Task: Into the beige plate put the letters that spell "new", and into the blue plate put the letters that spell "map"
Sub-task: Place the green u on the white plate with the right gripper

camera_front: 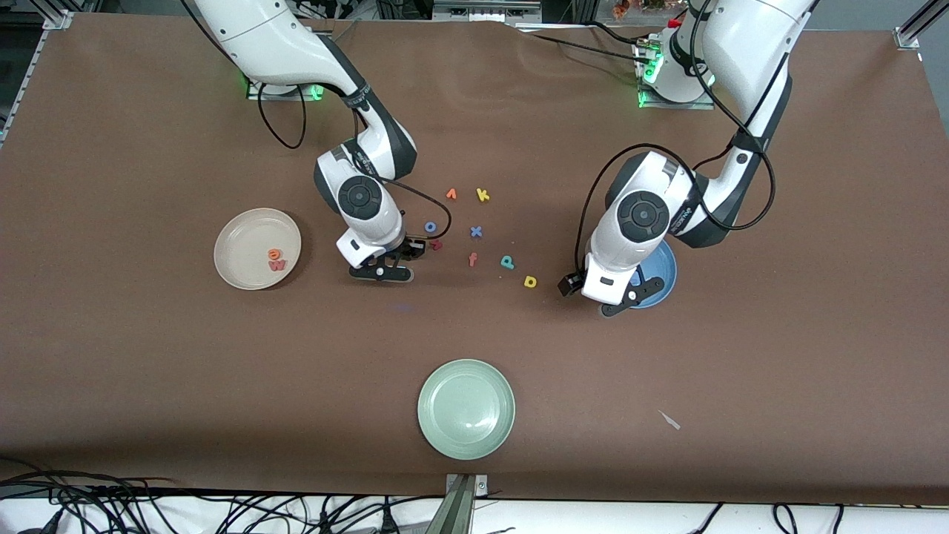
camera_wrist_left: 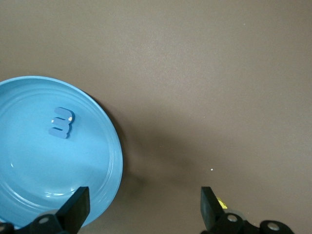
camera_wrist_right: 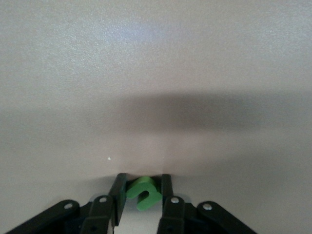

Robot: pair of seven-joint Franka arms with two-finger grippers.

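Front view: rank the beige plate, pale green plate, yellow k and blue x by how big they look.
1. Pale green plate, though it lies nearest the camera, so that may flatter it.
2. Beige plate.
3. Yellow k and blue x: tiny, look alike, not ranked.

Three plates: beige (camera_front: 231,271), blue (camera_front: 665,278), green (camera_front: 465,409). Twelve letters (camera_front: 482,195) in all. Two arms, each with one hand

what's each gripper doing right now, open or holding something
Left gripper: open, empty, beside the blue plate.
Right gripper: shut on the green n.
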